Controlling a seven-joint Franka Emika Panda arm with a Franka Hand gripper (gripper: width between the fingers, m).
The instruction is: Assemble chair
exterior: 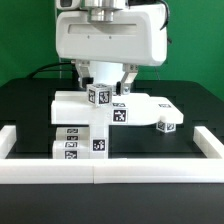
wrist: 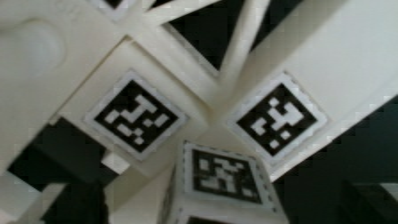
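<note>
The chair parts are matte white blocks with black-and-white tags. A flat slab (exterior: pixel 140 104) lies in the middle of the table. A small cube (exterior: pixel 98 95) stands on it. A stack of tagged bars (exterior: pixel 80 140) sits in front of it on the exterior view's left. Another tagged cube (exterior: pixel 167 123) lies at the right. My gripper (exterior: pixel 103 90) hangs straight over the small cube, fingers spread to either side of it, apart from it. In the wrist view the cube's tagged top (wrist: pixel 222 172) sits between the jaws of my gripper (wrist: pixel 214 208), with two more tags (wrist: pixel 135 115) behind it.
A plain white border rail (exterior: pixel 110 170) runs along the front, with side rails (exterior: pixel 205 140) at both ends. The table is black with a green backdrop. The robot's white body (exterior: pixel 110 35) hangs over the parts.
</note>
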